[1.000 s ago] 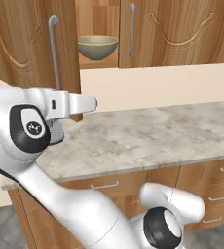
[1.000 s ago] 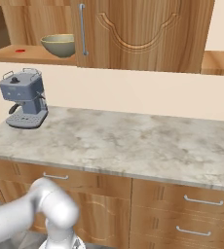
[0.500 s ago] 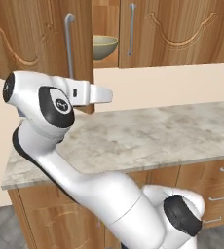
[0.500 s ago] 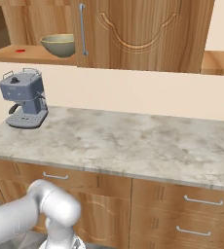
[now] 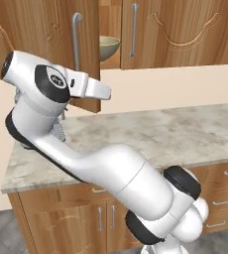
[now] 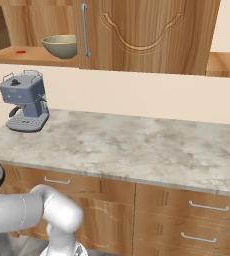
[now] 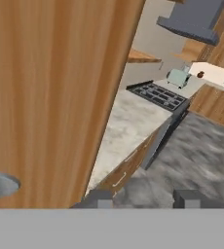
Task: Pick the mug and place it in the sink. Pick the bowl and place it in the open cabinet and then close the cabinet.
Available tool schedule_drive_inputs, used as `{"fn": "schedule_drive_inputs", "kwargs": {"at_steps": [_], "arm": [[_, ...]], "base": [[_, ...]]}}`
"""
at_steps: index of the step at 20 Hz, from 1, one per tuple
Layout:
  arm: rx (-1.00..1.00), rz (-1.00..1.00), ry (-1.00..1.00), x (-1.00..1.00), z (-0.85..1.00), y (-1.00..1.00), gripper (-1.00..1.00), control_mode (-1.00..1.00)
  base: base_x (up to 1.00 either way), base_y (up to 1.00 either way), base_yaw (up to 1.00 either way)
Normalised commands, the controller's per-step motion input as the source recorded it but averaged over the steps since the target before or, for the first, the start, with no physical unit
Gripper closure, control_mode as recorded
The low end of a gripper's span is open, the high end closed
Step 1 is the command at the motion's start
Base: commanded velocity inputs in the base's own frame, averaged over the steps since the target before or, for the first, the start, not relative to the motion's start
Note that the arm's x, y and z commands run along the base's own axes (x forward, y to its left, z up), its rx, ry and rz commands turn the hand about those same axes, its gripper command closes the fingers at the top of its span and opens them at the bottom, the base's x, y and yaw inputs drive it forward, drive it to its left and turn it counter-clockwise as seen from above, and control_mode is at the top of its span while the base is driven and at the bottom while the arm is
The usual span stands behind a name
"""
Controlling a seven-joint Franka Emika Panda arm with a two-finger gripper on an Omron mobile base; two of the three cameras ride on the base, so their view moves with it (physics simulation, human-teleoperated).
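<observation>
Bowl on the shelf, cabinet door half open

The bowl (image 6: 61, 46) sits on the cabinet (image 6: 147, 35) shelf, upper left of the frame. The gripper (image 7: 143, 199) is beside the open door (image 5: 41, 44); jaws apart, holding nothing.

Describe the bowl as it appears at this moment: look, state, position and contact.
The bowl is wide and round, olive-tan outside with a paler yellowish rim. It stands upright on the light wood shelf inside the cabinet, nothing resting in or against it that can be seen. In the left base view, the open door hides its left part, its right side peeking out between the doors.
</observation>
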Motion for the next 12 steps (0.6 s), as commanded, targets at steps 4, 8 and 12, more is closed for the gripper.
{"fn": "schedule_drive_inputs", "kwargs": {"at_steps": [4, 8, 12], "arm": [[0.00, 0.32, -0.32, 1.00, -0.42, -0.74, -1.00, -1.00], [0.00, 0.38, -0.37, 1.00, -0.55, -0.79, -1.00, -1.00], [0.00, 0.45, -0.43, 1.00, -0.66, -0.58, -1.00, -1.00]], "base": [[0.00, 0.00, 0.00], [0.00, 0.00, 0.00], [0.00, 0.00, 0.00]]}}
